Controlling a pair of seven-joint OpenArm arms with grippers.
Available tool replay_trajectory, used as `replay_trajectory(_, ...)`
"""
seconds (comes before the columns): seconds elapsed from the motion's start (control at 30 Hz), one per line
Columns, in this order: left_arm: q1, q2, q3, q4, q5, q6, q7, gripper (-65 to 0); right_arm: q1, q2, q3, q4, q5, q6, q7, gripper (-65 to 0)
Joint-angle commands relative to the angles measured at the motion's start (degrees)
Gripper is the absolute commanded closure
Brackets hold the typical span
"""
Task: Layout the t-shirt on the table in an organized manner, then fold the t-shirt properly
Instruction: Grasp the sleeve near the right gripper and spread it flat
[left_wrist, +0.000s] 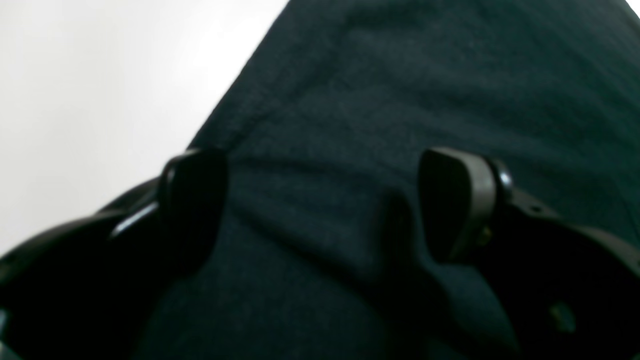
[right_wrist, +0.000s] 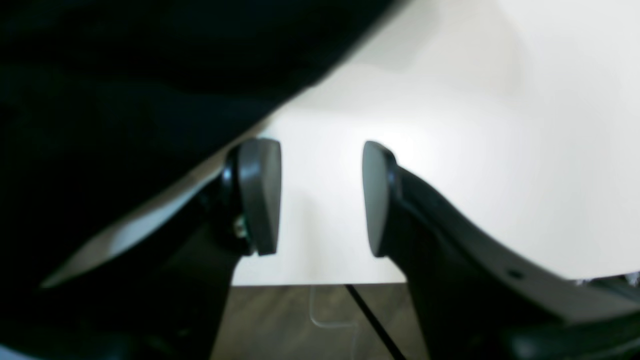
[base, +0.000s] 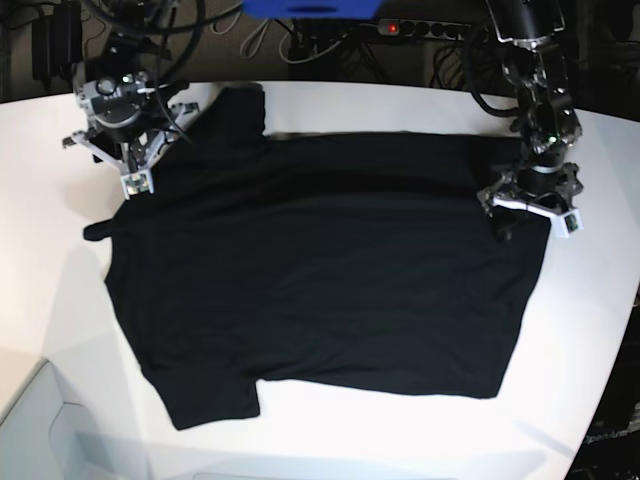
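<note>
Both grippers, left (left_wrist: 320, 205) and right (right_wrist: 320, 197), are open and empty, so a sloppy grab could bunch the flat shirt (base: 320, 270).

Dark bkgd w/ cables (base: 300, 45), power strip (base: 425, 28); brown floor (right_wrist: 300, 320).

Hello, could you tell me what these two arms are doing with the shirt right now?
A black t-shirt lies spread, plain side up, on the white table. The left tool hovers open over the fabric near one edge. The right tool stands open over bare table beside the shirt, holding nothing. No fold has been made yet.
</note>
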Motion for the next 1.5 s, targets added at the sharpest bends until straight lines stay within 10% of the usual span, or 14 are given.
replay_trajectory(0.0, 0.40, 0.04, -0.04, -0.16, -0.41, 0.99, 3.64, -58.5, 0.71, 0.34, 0.08, 0.77, -0.21, 1.42, -0.60, -27.9)
replay_trajectory(0.3, 0.40, -0.05, -0.04, -0.16, -0.49, 0.99, 3.64, -58.5, 1.32, 0.34, 0.08, 0.59, 14.12, 5.12, -7.11, -48.1)
replay_trajectory(0.57, 0.48, -0.14, -0.04, -0.08, -0.32, 0.99, 3.64, -58.5, 0.18, 0.34, 0.16, -0.02, 24.93, 4.76, -7.20, -48.5)
replay_trajectory(1.1, 0.75, -0.14, -0.04, 0.01, -0.23, 0.99, 3.64, -58.5, 0.00, 0.34, 0.52, -9.43, 25.37, 4.68, -6.58, -48.2)
replay_trajectory(1.23, 0.92, -0.14, -0.04, 0.01, -0.23, 0.99, 3.64, -58.5, 0.18, 0.34, 0.52, -11.45, 25.46, 5.03, -6.49, -35.8)
replay_trajectory(1.37, 0.92, -0.14, -0.21, 0.01, -0.23, 0.99, 3.64, -58.5, 1.15, 0.34, 0.60, -11.45, 25.19, 4.76, -6.49, -2.8)
replay_trajectory(1.47, 1.01, -0.14, -0.30, 0.10, -0.23, 0.99, 3.64, -58.5, 1.50, 0.34, 1.13, -11.19, 25.11, 4.68, -6.67, -0.5)
